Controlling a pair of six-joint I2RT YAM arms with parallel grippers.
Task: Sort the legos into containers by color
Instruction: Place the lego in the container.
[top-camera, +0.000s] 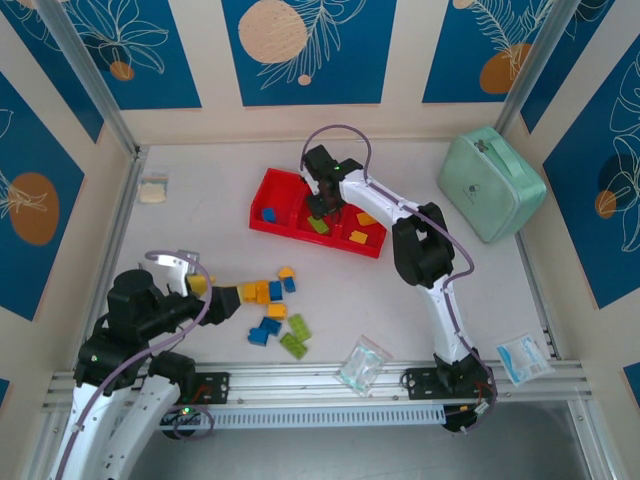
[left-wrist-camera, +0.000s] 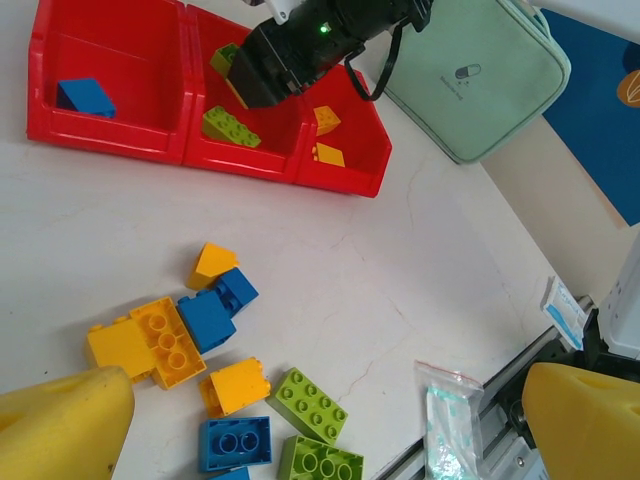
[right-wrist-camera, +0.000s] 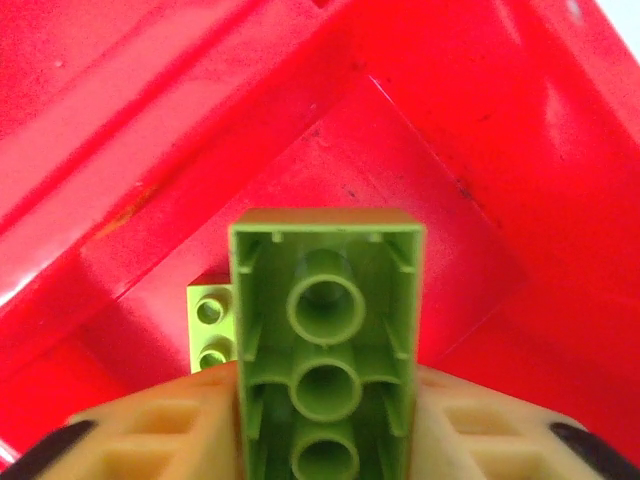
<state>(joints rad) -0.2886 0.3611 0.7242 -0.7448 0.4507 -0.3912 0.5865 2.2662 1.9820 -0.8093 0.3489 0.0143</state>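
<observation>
One brick in hand: my right end effector (top-camera: 322, 207) grasps a lime-green brick (right-wrist-camera: 325, 330) by its long sides, hollow underside toward the wrist camera, above the middle bin of the red tray (left-wrist-camera: 120, 142).
Left end effector (left-wrist-camera: 328, 392): released, fingers spread wide above the loose bricks (left-wrist-camera: 207, 320).
Handling: I judge these bricks light, rigid and glossy; the flat side walls should grip best, the studs worst.
Tray: blue brick (left-wrist-camera: 85, 97) in the left bin, green brick (left-wrist-camera: 230, 127) in the middle, orange bricks (left-wrist-camera: 327, 122) in the right.
Counter (left-wrist-camera: 400, 270): white, hard, smooth; bricks may skid if nudged.
Room: walled cell with blue leaf-print panels; mint case (top-camera: 492, 185) near the tray, clear bags (top-camera: 362, 365) at the near edge.
</observation>
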